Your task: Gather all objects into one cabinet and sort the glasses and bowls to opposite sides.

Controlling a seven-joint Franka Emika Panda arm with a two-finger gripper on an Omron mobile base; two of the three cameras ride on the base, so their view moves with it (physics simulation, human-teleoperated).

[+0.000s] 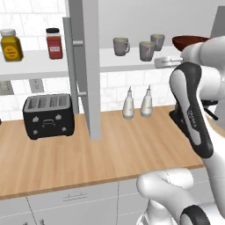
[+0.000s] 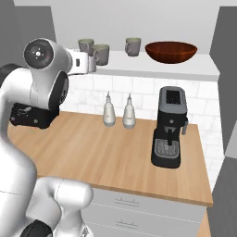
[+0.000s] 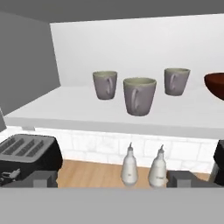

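Note:
Three grey mugs stand on the white shelf board (image 3: 78, 111) of the open cabinet: left (image 3: 105, 84), middle and nearest (image 3: 139, 96), right (image 3: 176, 81). The reddish-brown bowl (image 3: 215, 85) sits at the shelf's right end, apart from them. From the base views the mugs (image 2: 101, 53) cluster left of the bowl (image 2: 171, 52). My gripper (image 3: 113, 178) hangs open in front of the shelf, back from the mugs, with nothing between its fingers. It faces the shelf edge (image 1: 132, 61) near the middle mug (image 1: 146, 50). My arm hides part of the bowl (image 1: 186, 41).
The cabinet's grey door (image 1: 90, 66) stands open over the wooden counter (image 1: 132, 149), its bar handle (image 1: 69, 66) on the left. Below are a black toaster (image 1: 48, 115), two white bottles (image 1: 128, 104), and a coffee machine (image 2: 170, 127). Yellow (image 1: 11, 45) and red (image 1: 54, 43) jars sit on the tiled shelf.

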